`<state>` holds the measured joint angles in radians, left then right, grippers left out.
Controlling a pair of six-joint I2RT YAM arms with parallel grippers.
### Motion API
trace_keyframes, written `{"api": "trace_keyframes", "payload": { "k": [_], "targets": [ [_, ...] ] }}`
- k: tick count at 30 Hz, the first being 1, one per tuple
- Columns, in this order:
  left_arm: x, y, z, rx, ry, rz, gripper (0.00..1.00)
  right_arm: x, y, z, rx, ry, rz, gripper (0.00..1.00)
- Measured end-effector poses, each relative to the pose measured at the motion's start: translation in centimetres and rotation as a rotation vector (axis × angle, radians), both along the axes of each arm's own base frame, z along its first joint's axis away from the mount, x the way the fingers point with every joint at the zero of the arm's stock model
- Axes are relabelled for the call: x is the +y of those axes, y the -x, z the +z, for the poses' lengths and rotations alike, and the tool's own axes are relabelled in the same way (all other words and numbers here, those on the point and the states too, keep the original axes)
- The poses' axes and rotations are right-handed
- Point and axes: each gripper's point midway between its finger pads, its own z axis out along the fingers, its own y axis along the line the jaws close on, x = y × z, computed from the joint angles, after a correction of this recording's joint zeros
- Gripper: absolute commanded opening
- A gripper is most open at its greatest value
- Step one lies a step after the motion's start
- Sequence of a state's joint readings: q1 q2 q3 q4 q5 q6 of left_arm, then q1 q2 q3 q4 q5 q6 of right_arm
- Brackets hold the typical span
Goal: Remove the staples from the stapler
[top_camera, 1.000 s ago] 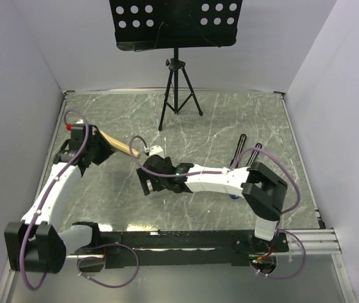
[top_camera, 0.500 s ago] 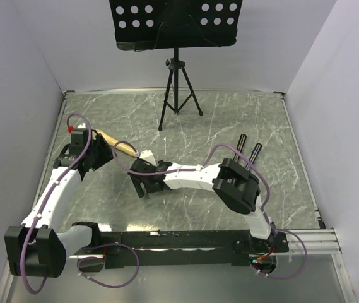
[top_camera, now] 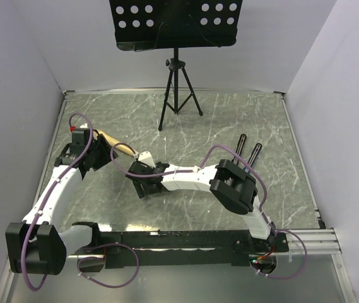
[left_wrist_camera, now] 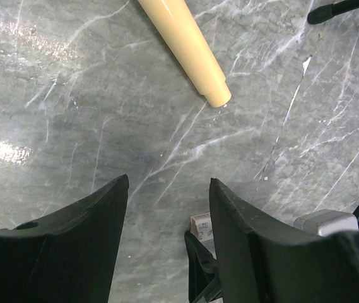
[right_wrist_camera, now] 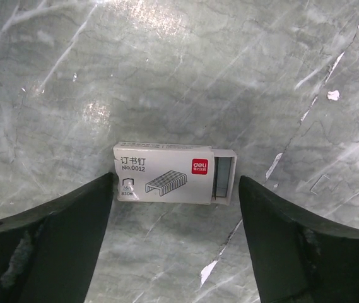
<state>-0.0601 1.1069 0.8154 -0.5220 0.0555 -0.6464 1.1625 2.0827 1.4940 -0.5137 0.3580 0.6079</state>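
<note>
The right gripper stood wide astride the small white cardboard staple box, gripping nothing. The left gripper, left of that box, gaped empty near a tan wooden handle. A pair of long black tongs lay well right of the box. Closing there risked crushing the box, or skidding it across the glossy grey marbled table between plain white walls.
</note>
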Motion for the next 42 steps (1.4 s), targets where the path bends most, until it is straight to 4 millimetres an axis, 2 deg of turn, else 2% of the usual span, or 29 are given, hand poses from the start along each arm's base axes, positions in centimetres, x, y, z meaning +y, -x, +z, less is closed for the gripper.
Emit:
{"api": "trace_keyframes", "payload": {
  "k": [7, 15, 18, 21, 22, 24, 29, 31, 34, 37, 42],
  "targets": [
    [0.0, 0.0, 0.0, 0.0, 0.0, 0.0, 0.58, 0.1, 0.0, 0.0, -0.002, -0.003, 0.003, 0.67],
    [0.0, 0.0, 0.0, 0.0, 0.001, -0.001, 0.59, 0.3, -0.1, -0.1, -0.007, -0.014, 0.003, 0.57],
    [0.0, 0.1, -0.1, 0.002, 0.001, -0.001, 0.59, 0.3, -0.1, -0.1, -0.007, -0.015, 0.003, 0.57],
    [-0.1, 0.1, -0.1, 0.003, 0.003, -0.003, 0.6, 0.3, -0.1, -0.1, -0.008, -0.015, 0.003, 0.64],
    [-0.1, 0.1, -0.2, 0.004, 0.003, -0.003, 0.59, 0.3, -0.1, -0.1, -0.007, -0.015, 0.003, 0.71],
    [-0.2, 0.2, -0.2, 0.005, 0.006, -0.008, 0.6, 0.3, -0.1, -0.1, -0.007, -0.016, 0.0, 0.79],
    [-0.6, 0.4, 0.3, -0.023, 0.016, -0.039, 0.62, 0.1, -0.1, 0.1, -0.005, -0.014, -0.001, 0.9],
    [-1.0, 0.5, 0.8, -0.055, 0.029, -0.065, 0.64, 0.1, 0.0, 0.5, -0.005, -0.021, 0.002, 0.98],
    [-1.8, 0.8, 2.4, -0.131, 0.058, -0.113, 0.71, -0.7, 0.5, 2.3, -0.012, -0.042, 0.013, 1.0],
    [-2.6, 0.9, 4.7, -0.229, 0.081, -0.164, 0.99, -1.9, 0.9, 5.8, -0.043, -0.092, 0.016, 1.0],
    [-4.4, 1.9, 8.8, -0.42, 0.131, -0.275, 0.99, -5.6, 1.4, 14.8, -0.139, -0.23, -0.025, 1.0]
  ]
}}
